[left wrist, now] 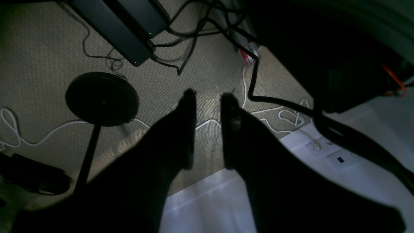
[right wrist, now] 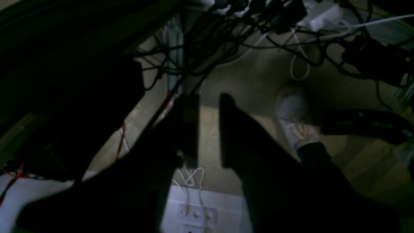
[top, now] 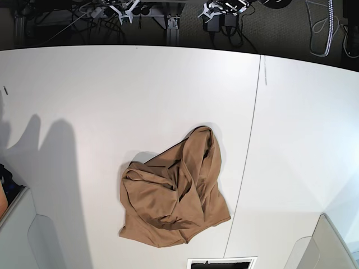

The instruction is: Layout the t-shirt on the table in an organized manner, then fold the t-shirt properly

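Shirt (top: pixel 176 193) lies crumpled in a heap near the middle of the worktop (top: pixel 84 89), neither spread nor folded; all the work remains. Left end effector (left wrist: pixel 208 97) and right end effector (right wrist: pixel 207 98) hang narrowly parted over the floor, holding nothing.

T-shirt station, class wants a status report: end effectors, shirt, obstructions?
Left end effector and right end effector open, empty, off the table edge. T-shirt crumpled on table, not laid out. Nothing on it.
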